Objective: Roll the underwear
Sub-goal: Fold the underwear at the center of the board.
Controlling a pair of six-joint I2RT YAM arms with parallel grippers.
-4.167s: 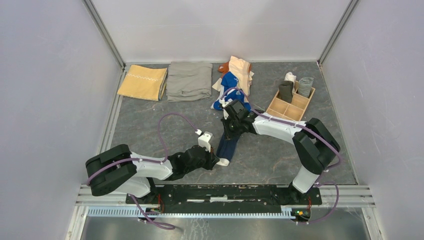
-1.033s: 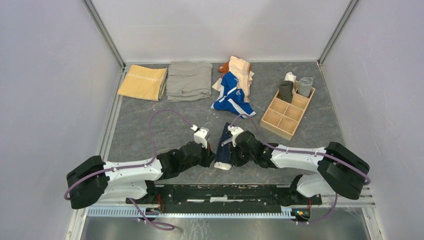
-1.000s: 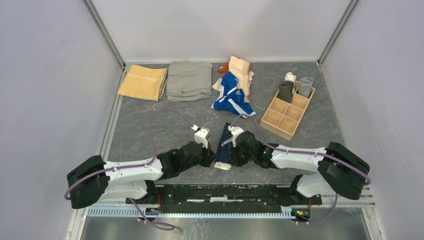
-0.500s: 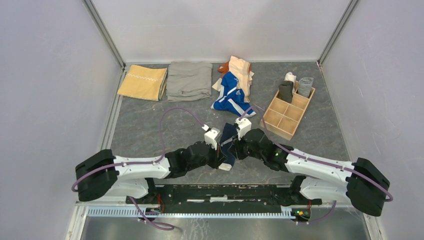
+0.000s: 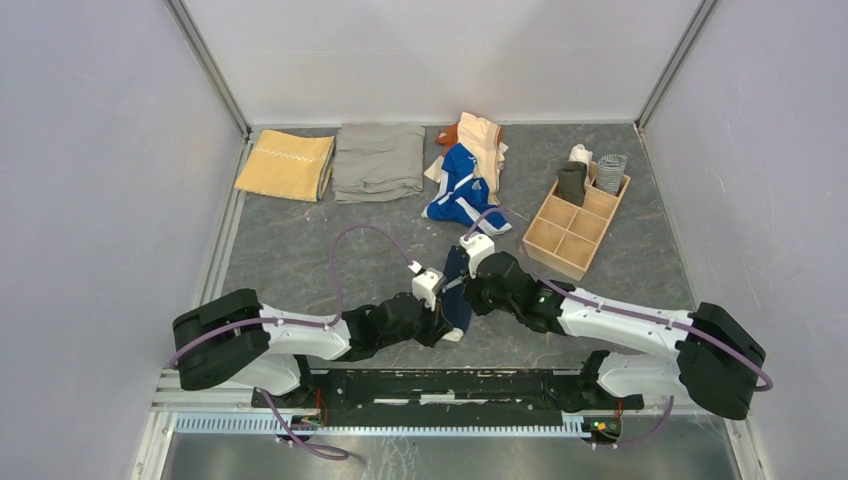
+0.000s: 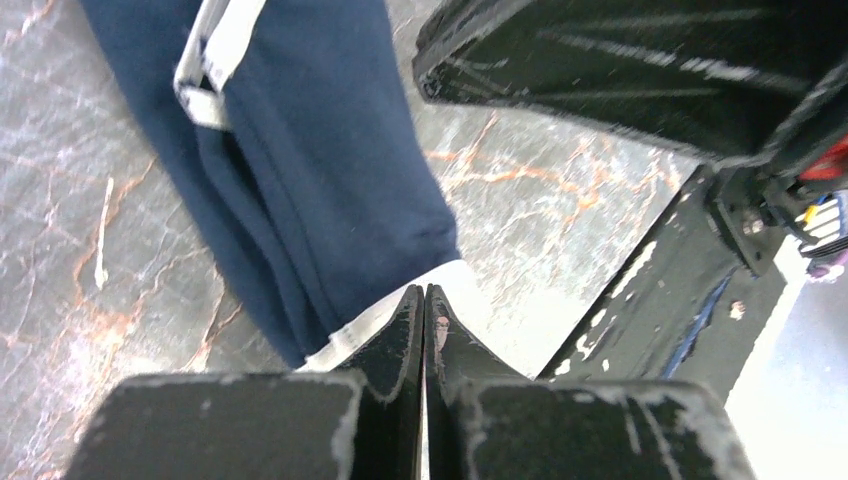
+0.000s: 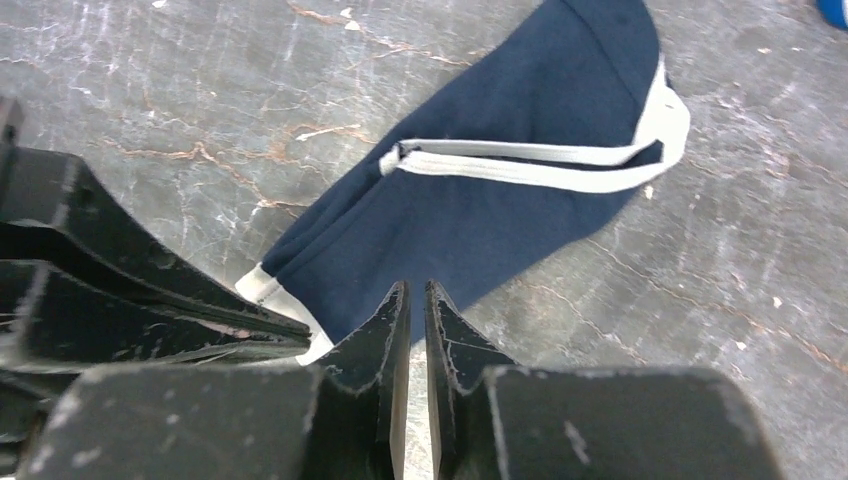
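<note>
1. Checking progress: the navy underwear (image 7: 490, 215) is not rolled yet. It lies flat on the table (image 5: 300, 250) as a narrow strip folded lengthwise, with a white trim loop across it and no curl at either end.
2. The strip sits front-centre on the table, between the two grippers, with its white waistband end toward the arm bases.
3. The left gripper (image 6: 422, 300) has its fingers pressed together, tips right at the white waistband edge. I can't confirm that any trim is caught between them.
4. The right gripper (image 7: 418, 295) has its fingers nearly together with a thin slit showing. The tips are at the strip's long edge, close to the same waistband end and just beside the left fingers. I can't tell whether cloth is nipped or the jaws are only resting on it.
5. A bright blue piece (image 5: 462, 192) and a peach piece (image 5: 482, 138) are heaped at the back centre, both loose and unrolled.
6. The wooden box (image 5: 560, 240) at back right holds a few upright bundles in its far compartments. They are probably finished rolls, but too small to be sure. The near compartments look empty.
7. My read is that the fold is done and rolling from the waistband end comes next. After that this piece needs stowing, then the heap needs doing, so plenty is left.
8. The mustard cloth (image 5: 287, 165) and the grey-khaki cloth (image 5: 378, 160) lie folded at back left and are not part of the job.
</note>
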